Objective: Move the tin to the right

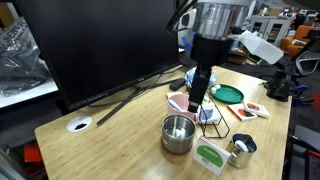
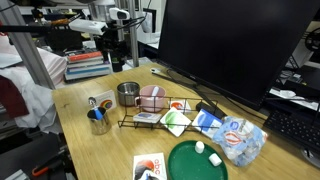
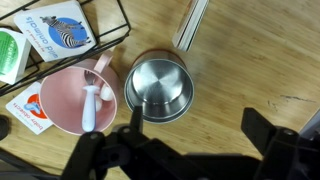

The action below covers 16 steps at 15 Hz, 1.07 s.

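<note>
The jaws hang wide apart and empty above the tin [image 3: 158, 88], which stands just beside the pink bowl [image 3: 58, 92] on the table [image 3: 255, 60].

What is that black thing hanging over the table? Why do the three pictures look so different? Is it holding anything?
That is a robot arm. At its end is a gripper, a kind of hand with two fingers. Two pictures come from cameras that stand around the table and look from different sides. The third comes from a camera on the robot's wrist that looks straight down, so you see the dark fingers at the bottom edge. On the wooden table are a shiny tin, a pink bowl, a green plate, a small metal cup and a big black screen. The gripper is open and holds nothing. It hangs in the air near the tin.
</note>
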### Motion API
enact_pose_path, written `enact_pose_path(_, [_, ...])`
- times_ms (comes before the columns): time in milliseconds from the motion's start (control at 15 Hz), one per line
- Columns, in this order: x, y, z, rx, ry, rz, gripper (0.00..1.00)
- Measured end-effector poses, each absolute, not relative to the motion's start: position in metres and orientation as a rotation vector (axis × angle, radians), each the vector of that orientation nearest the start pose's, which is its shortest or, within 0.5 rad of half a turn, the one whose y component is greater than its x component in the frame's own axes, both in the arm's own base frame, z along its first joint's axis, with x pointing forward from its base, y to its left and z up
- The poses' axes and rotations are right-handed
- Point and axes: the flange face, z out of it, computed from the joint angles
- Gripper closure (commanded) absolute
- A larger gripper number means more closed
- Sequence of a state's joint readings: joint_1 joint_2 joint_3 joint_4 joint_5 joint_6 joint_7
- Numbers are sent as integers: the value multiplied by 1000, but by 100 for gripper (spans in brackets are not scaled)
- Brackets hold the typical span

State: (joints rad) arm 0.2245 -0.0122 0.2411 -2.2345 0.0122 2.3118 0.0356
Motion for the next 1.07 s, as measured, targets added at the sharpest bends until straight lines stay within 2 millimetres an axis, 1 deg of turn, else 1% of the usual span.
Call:
enact_pose_path(267, [473,242,381,-3040,-654,-124,0])
enact_pose_path(400, [473,248,373,-3043,-634,-120,0])
enact_pose_path(533, [475,255,354,-3035,-628,-105,0])
enact_pose_path(800, [488,263,305,-3020,-644,-77,0])
enact_pose_path(1067, [507,271,273,-3040,-732,-72,0])
